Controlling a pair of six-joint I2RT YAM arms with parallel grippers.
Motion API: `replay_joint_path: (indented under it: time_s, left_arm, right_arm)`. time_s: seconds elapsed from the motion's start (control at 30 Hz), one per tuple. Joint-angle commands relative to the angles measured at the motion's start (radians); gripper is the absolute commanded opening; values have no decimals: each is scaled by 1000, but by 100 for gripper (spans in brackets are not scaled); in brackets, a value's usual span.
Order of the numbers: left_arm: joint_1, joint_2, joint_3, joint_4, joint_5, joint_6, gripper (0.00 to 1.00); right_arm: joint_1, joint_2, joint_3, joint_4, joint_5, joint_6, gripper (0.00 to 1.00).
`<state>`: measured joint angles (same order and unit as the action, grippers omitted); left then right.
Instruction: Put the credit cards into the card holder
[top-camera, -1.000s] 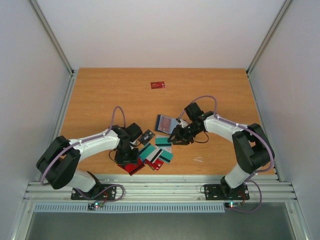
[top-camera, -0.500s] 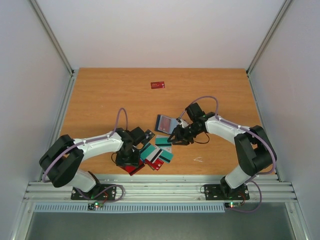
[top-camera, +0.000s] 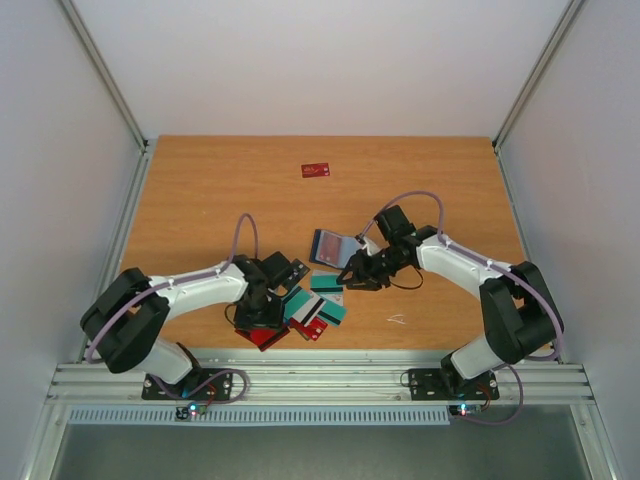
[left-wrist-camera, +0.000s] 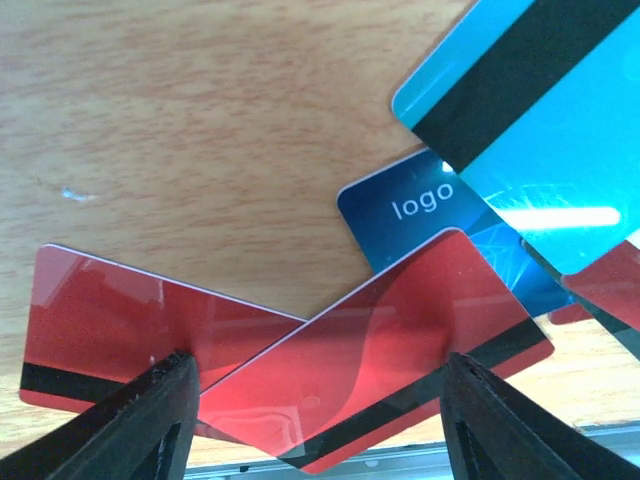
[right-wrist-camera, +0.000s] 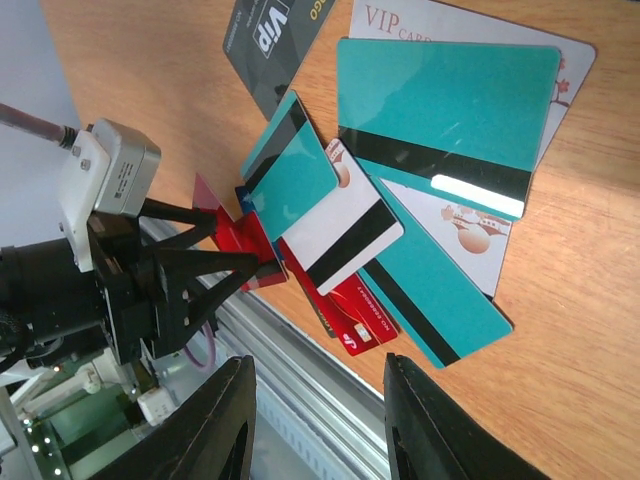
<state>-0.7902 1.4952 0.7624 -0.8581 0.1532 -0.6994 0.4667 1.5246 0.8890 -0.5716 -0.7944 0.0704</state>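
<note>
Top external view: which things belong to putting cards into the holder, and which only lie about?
Job: pile of credit cards, lone red card farther back, card holder.
Lying about: small pale scrap right of the pile, too small to identify.

Both arms bend inward low over the surface's (top-camera: 200, 200) near edge; left hand (left-wrist-camera: 318, 370) and right hand (right-wrist-camera: 318, 385) have their fingers spread.

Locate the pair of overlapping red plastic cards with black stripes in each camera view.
Top external: overlapping red plastic cards at the table's near edge, under the left gripper.
Left wrist: bottom centre, between its open jaws.
Right wrist: left of centre, partly behind that gripper.
Shared landmark: the teal black-striped plastic card beside them.
</note>
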Motion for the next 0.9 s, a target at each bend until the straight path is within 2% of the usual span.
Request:
replay_joint_path:
  time_s: [0.0, 0.2, 0.6, 0.87]
  left_arm:
    - [-12, -16, -54, 74, 95, -10, 67]
    - [-95, -21, -45, 72, 101, -56, 67]
    - [-199, 111, 74, 60, 82, -110, 63]
    - [-204, -8, 89, 52, 72, -100, 55]
  right_arm:
    - [9, -39, -19, -19, 12, -3, 37]
    - [9, -53, -29, -13, -1, 7, 37]
    - [9, -79, -95, 9, -23, 39, 37]
    - [31, -151, -189, 86, -36, 179, 38]
